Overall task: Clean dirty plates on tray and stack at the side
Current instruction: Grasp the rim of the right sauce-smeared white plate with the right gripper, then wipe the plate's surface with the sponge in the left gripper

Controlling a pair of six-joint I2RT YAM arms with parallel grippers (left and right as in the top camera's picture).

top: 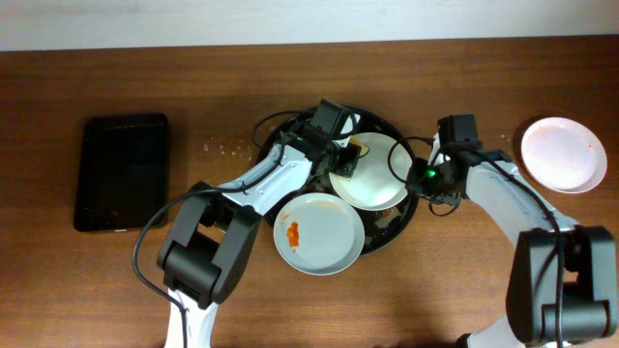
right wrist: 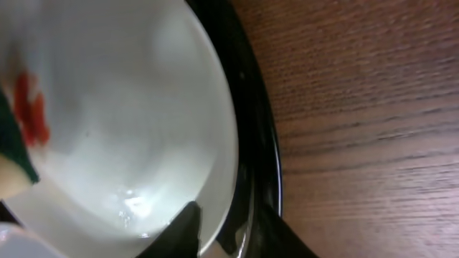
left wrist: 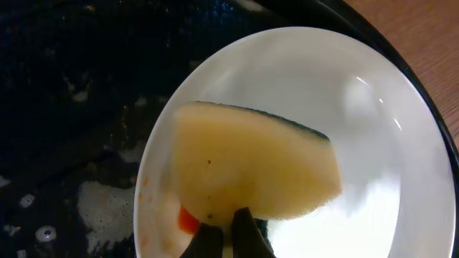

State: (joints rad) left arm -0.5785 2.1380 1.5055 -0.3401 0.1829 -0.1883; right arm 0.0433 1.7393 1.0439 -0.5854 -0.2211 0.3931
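The round black tray (top: pixel 379 119) holds two white plates. My left gripper (top: pixel 345 160) (left wrist: pixel 228 218) is shut on a yellow sponge (left wrist: pixel 251 165) and presses it onto the far plate (top: pixel 377 179) (left wrist: pixel 358 107), beside a red sauce smear (left wrist: pixel 188 221). My right gripper (top: pixel 418 179) (right wrist: pixel 228 215) straddles that plate's right rim (right wrist: pixel 129 107). One finger is inside the plate, the other outside by the tray rim (right wrist: pixel 258 143), and they are closing on it. The near plate (top: pixel 319 232) carries an orange smear.
A third white plate (top: pixel 564 155) lies on the wooden table at the far right. A black rectangular tray (top: pixel 123 172) sits at the left. Small specks (top: pixel 222 148) dot the wood left of the round tray. Wet foam patches the round tray's floor (left wrist: pixel 100 208).
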